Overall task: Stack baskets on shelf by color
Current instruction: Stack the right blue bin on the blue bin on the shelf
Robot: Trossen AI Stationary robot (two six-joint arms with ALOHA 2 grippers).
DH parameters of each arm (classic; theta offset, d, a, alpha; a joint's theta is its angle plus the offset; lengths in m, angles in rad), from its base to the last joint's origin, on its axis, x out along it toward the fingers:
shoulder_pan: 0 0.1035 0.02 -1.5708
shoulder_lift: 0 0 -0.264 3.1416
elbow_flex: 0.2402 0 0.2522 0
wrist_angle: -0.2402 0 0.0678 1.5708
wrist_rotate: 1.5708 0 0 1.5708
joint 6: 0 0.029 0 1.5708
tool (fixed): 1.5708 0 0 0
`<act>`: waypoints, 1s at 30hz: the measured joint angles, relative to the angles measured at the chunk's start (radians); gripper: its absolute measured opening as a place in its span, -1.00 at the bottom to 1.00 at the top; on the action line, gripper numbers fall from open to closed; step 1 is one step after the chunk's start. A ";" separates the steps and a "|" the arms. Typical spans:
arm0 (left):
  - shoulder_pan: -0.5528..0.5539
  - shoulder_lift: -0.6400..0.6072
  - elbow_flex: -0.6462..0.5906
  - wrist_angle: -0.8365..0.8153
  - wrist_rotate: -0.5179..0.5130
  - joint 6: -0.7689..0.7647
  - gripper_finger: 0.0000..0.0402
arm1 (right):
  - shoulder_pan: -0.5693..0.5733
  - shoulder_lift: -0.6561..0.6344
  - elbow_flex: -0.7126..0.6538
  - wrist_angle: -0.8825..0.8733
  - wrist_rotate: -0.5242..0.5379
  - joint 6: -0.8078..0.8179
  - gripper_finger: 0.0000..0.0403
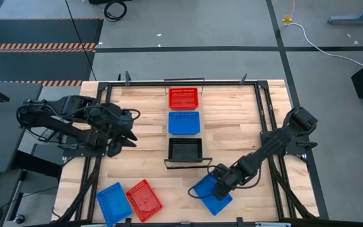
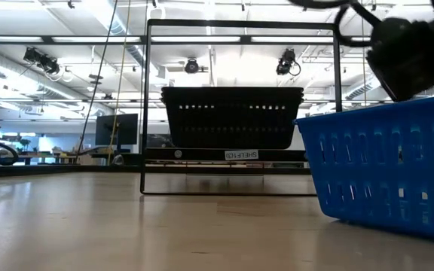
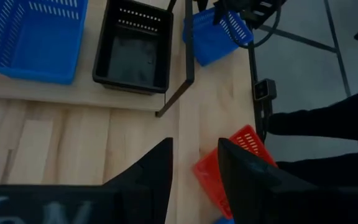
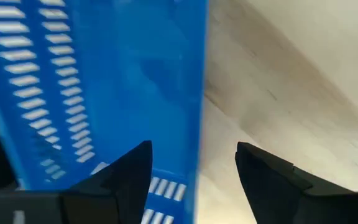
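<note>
three baskets (image 1: 184, 123) in a row on shelf (image 1: 166, 149), three nearer front

R gripper (image 1: 221, 178) low at table's near edge, fingers apart. L gripper (image 1: 130, 131) raised at left, fingers apart.

We see a red plastic mesh basket (image 1: 183, 98), a blue one (image 1: 184, 122), a black one (image 1: 185, 150), and a light wooden table (image 1: 232, 120).

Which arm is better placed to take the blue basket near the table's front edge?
Right. The right claw is open right at that blue basket, one finger over its wall. The left claw hangs farther off, beside the shelf.
</note>
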 joint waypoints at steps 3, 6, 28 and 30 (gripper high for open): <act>0.000 0.000 0.000 0.000 -0.001 -0.021 -0.34 | 0.011 -0.001 0.000 -0.052 -0.016 -0.007 0.04; 0.000 0.000 0.000 -0.001 -0.001 -0.022 -0.34 | 0.031 -0.023 0.000 -0.116 -0.011 -0.027 -0.15; 0.000 0.012 0.000 0.093 -0.177 -0.054 -0.34 | 0.052 -0.465 0.033 -0.893 -0.019 -0.115 -0.97; 0.000 0.024 0.000 0.106 -0.183 -0.055 -0.34 | 0.015 -0.540 0.064 -0.997 0.045 -0.138 -0.97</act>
